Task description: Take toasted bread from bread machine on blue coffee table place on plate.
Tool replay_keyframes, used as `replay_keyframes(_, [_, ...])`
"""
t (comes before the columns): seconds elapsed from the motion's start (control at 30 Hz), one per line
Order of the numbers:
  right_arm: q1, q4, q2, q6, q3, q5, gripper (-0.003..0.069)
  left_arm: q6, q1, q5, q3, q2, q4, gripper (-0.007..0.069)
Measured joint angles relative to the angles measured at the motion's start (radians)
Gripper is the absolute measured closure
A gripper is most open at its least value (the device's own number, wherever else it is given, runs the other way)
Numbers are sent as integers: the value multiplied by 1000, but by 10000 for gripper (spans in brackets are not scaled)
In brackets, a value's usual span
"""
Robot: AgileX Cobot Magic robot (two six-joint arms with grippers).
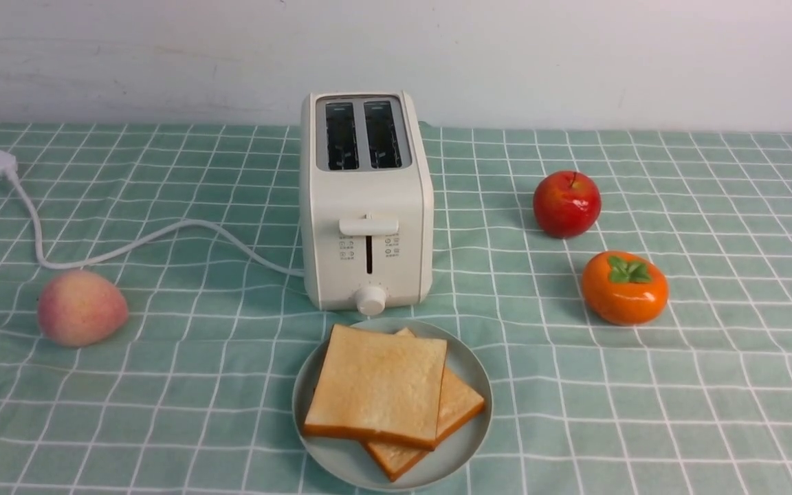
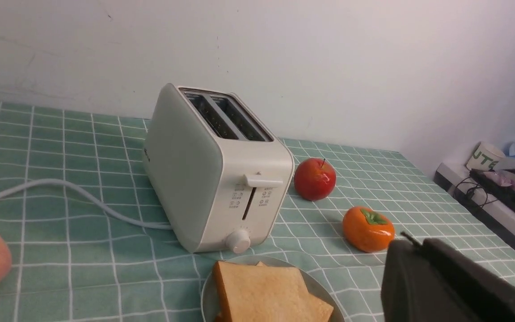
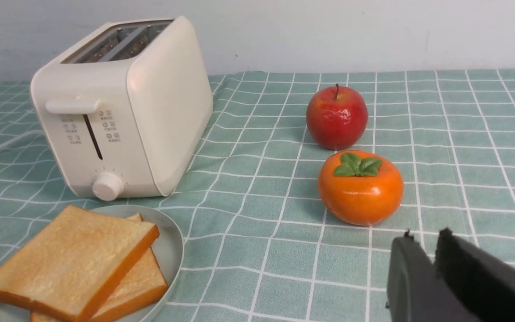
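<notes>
The cream-white bread machine (image 1: 366, 206) stands mid-table on the blue coffee table (image 1: 712, 385), and both of its slots look empty. Directly before it lies the pale plate (image 1: 466, 447). Two slices of toasted bread (image 1: 377, 385) lie stacked on it, the lower slice (image 1: 461, 405) peeking out to the right. My left gripper (image 2: 414, 243) hovers high to the left of the plate with its dark fingers shut and empty. In the right wrist view my right gripper (image 3: 425, 239) sits near the persimmon, open by a narrow gap, with nothing in it.
A red apple (image 1: 566, 204) and an orange persimmon (image 1: 624, 287) sit right of the toaster. A peach (image 1: 82, 307) lies at the left. The white cord (image 1: 162, 237) runs left to its plug (image 1: 2, 163). A cluttered side shelf (image 2: 508, 188) stands beyond the table's right edge.
</notes>
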Motion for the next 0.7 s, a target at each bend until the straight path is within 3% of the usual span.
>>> replay_keyframes(0.23, [0, 0, 0, 0, 0, 0, 563, 21, 0, 10, 7, -3, 21, 607])
replay_keyframes(0.43, [0, 0, 0, 0, 0, 0, 556, 41, 0, -82, 95, -67, 189, 605])
replay_keyframes(0.57, [0, 0, 0, 0, 0, 0, 550, -151, 0, -179, 263, -146, 436, 602])
replay_keyframes(0.7, [0, 0, 0, 0, 0, 0, 545, -288, 0, -232, 399, -185, 556, 596])
